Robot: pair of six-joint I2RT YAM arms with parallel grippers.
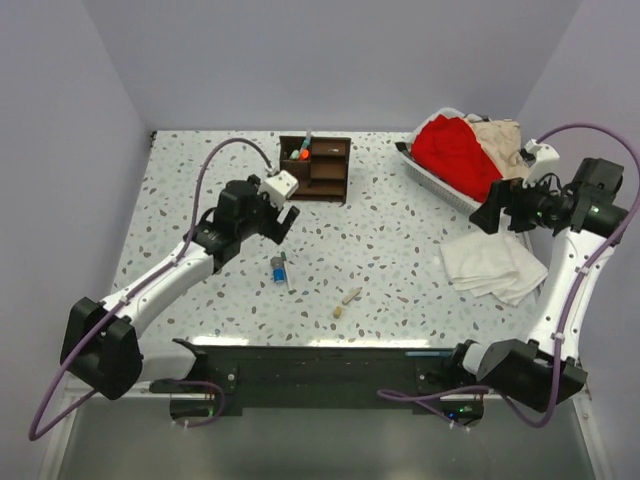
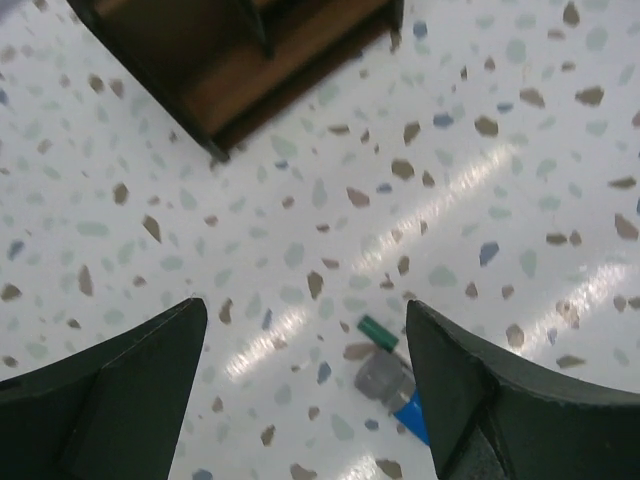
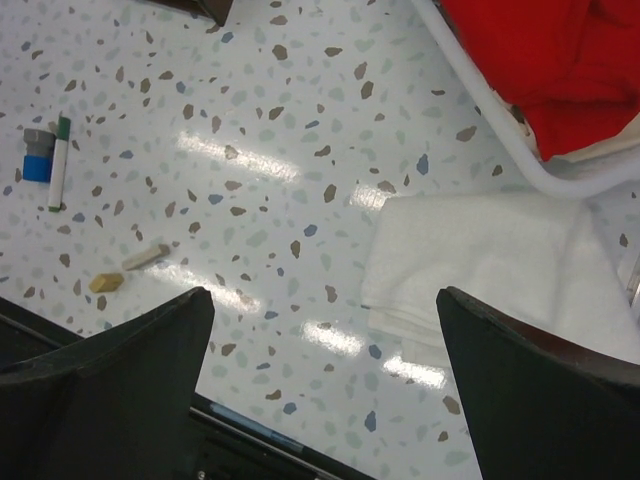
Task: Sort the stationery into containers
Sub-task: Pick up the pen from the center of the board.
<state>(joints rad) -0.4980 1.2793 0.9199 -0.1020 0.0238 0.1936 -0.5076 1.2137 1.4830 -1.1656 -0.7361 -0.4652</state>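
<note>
1. Stationery not yet sorted: a stubby blue-grey cylinder and a teal-tipped white pen lie just beside each other, apparently touching, on the speckled table. Two tan eraser bits lie to their right, nearer the arm bases.
2. The dark brown organiser stands toward the far edge. A few pens, one orange-capped, are in its left cubby.
3. Left gripper: fingers spread wide, nothing between them. It hangs over bare table between the organiser and the cylinder-pen pair. In its wrist view the pair sits off centre, close to the finger on that view's right.
4. Right gripper: spread wide, empty, above the white folded cloth beside the white basket.
5. Judgement: the step in hand is a left-arm pick from the pair.
6. I would centre the jaws over one item only and set them across its narrow width.
7. I would go low to the table before pinching. The cylinder may roll, and a careless pinch could catch both items.
</note>
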